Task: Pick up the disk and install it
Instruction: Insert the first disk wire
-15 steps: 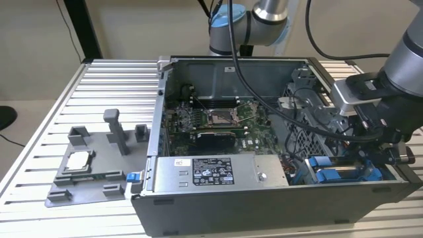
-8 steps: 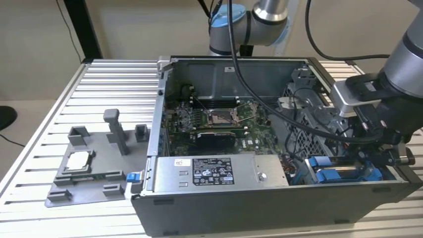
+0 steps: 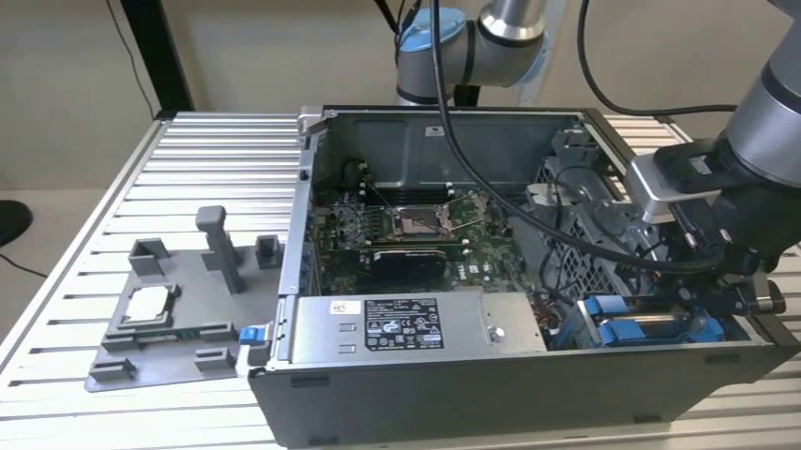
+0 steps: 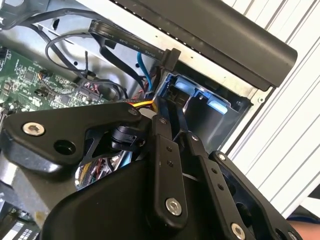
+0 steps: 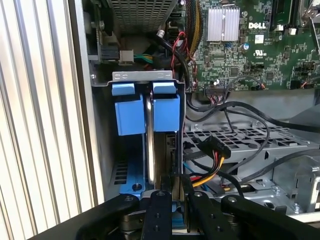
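I see the disk (image 5: 166, 114) standing on edge in the drive bay (image 5: 142, 76), at the front corner of the computer case (image 3: 501, 398) on the exterior view's right. My gripper (image 5: 176, 192) sits at its near end. I cannot tell whether it is clamped on it.

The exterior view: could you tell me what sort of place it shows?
Probably a robotics lab bench for computer assembly: an open computer case sits on a ribbed metal table, a grey parts fixture beside it, and a robot arm reaches into the case.
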{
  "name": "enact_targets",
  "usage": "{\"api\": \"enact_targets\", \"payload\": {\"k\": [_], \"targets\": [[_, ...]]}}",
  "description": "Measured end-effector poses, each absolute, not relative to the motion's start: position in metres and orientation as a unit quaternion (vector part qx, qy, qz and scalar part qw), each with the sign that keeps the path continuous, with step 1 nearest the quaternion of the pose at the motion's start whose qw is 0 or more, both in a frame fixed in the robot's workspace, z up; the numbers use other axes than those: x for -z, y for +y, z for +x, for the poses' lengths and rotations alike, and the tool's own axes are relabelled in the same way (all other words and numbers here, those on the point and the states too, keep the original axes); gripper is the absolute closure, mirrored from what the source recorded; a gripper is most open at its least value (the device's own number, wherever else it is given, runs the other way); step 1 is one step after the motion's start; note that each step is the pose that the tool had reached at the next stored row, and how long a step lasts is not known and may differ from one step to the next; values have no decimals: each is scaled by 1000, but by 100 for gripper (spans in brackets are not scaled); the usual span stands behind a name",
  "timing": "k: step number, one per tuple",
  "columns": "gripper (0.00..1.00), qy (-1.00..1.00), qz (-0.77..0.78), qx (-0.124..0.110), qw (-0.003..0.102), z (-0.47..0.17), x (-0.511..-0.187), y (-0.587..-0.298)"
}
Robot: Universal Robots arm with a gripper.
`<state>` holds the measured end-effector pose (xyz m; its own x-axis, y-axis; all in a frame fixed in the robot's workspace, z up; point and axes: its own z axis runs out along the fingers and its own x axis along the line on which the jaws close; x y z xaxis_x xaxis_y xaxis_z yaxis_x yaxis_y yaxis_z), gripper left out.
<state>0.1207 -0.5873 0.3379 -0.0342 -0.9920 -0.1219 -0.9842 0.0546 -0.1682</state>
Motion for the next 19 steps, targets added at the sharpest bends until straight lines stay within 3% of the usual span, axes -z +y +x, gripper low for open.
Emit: {"api": "enact_targets", "payload": {"k": [19], "targets": [[100, 719, -688, 24, 98, 121, -331, -587]]}}
